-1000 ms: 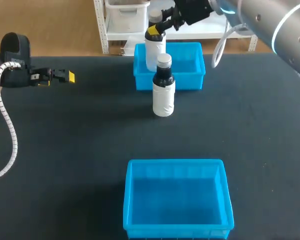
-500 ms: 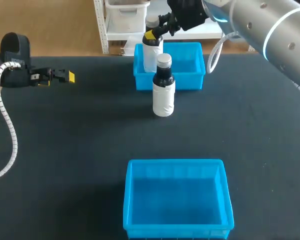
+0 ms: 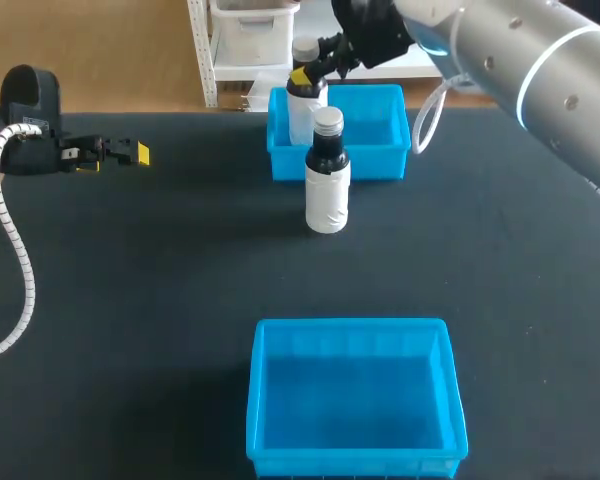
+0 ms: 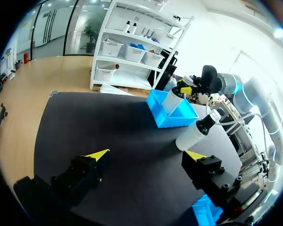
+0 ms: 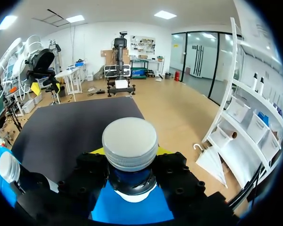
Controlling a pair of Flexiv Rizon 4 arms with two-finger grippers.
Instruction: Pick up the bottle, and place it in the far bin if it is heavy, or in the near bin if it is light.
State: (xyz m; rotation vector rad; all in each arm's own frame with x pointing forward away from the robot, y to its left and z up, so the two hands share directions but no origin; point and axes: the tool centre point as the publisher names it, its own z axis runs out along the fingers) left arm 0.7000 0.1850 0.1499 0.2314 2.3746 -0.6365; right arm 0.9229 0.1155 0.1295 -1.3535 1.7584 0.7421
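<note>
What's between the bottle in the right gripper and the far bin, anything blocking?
Nothing visible. The right gripper holds the bottle by its neck over the far bin's interior. The second bottle stands on the table outside the bin's near wall, off the path.

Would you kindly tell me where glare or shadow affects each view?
Head view: even light, no hard shadow around the standing bottle. Left wrist view: glare washes out the area behind the right arm. Right wrist view: ceiling lights brighten the cap of the held bottle.
</note>
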